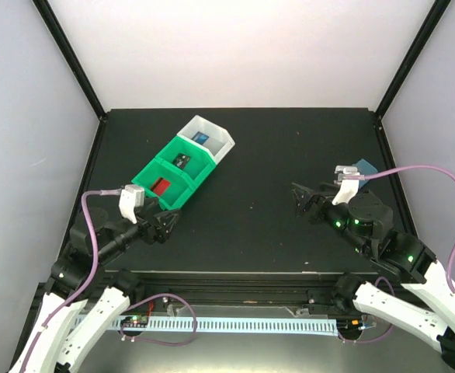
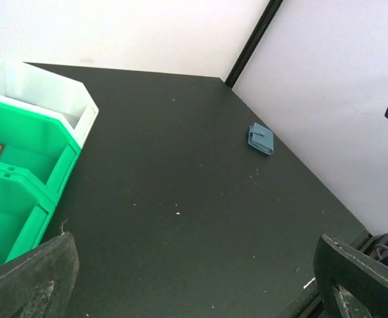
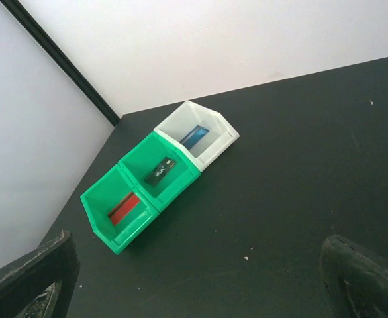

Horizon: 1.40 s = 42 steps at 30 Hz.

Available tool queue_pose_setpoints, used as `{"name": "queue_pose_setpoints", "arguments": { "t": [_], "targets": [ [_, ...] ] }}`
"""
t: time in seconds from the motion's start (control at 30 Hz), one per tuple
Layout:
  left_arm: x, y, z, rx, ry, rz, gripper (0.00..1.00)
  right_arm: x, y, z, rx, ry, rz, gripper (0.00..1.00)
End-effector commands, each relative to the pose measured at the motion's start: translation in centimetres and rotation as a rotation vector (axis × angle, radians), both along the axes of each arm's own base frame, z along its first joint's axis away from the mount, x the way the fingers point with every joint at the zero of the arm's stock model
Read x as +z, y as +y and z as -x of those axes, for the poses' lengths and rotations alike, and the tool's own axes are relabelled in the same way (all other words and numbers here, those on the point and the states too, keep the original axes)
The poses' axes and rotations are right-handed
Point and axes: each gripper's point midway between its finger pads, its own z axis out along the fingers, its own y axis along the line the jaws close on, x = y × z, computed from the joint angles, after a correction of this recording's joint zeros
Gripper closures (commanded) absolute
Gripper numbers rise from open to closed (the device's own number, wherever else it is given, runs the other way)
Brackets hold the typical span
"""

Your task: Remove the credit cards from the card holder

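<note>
claws: left gripper (image 1: pixel 168 223), right gripper (image 1: pixel 300 200) both spread wide, empty | card holder (image 2: pixel 261 138): folded, soft bluish plastic, far right by wall (image 2: pixel 326 79) | credit cards (image 3: pixel 124 208): thin flat red, black, blue, one per bin, in bins (image 3: pixel 136 230) on left | risk: I can't see inside holder; regrasp may skid floppy sleeve on smooth table (image 3: pixel 300 199) into wall

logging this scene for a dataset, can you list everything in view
card holder: 1, pale blue, far right of table
red card: 1, red, in end green bin
black card: 1, black, in middle green bin
blue card: 1, blue, in white bin
green bins: 2, green, left of centre
white bin: 1, white, adjoining them
table: 1, black
left gripper: 1, black, open, beside bins
right gripper: 1, black, open, near holder
</note>
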Motion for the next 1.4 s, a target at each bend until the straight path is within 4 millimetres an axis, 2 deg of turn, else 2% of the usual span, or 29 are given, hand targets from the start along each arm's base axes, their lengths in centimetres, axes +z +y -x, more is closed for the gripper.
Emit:
{"name": "queue_pose_setpoints", "arguments": {
  "t": [0.0,0.2,0.37,0.6,0.77,0.87,0.97,1.0,1.1,1.2,1.37],
  "targets": [
    [0.2,-0.7,-1.0,-0.004,-0.011,0.056,0.01,0.1,-0.3,-0.1,-0.021,-0.024,-0.013,0.0],
    [-1.0,-2.0,-3.2,-0.003,0.04,0.113,0.01,0.2,0.1,0.1,0.01,-0.041,-0.013,0.0],
    [-4.9,-3.2,-6.4,0.041,0.174,0.112,0.01,-0.2,0.7,0.0,0.033,-0.039,-0.004,0.0],
    [-10.5,-3.9,-10.3,0.128,0.343,0.058,0.01,-0.1,2.8,-0.2,0.112,-0.062,-0.005,0.0],
    [-13.7,-2.5,-12.3,0.257,0.398,-0.007,0.01,0.2,4.6,-0.8,0.157,-0.076,0.007,0.0],
    [-15.1,-1.7,-13.1,0.313,0.422,-0.026,0.01,0.0,4.8,-1.7,0.13,-0.085,0.039,0.0],
    [-16.7,-1.0,-13.7,0.361,0.457,-0.064,0.01,-0.2,3.8,-3.6,0.015,-0.094,0.099,0.0],
    [-17.1,-0.7,-13.9,0.376,0.464,-0.074,0.01,-0.1,3.1,-4.4,-0.045,-0.1,0.126,0.0],
    [-18.0,0.5,-14.4,0.433,0.484,-0.104,0.01,0.6,2.7,-5.7,-0.116,-0.114,0.166,0.0],
    [-18.5,2.1,-14.6,0.494,0.496,-0.132,0.01,1.5,2.8,-7.0,-0.137,-0.129,0.163,0.0],
    [-19.9,5.5,-14.5,0.598,0.546,-0.164,0.01,2.3,1.8,-9.2,-0.198,-0.122,0.159,0.0]
  ]
}}
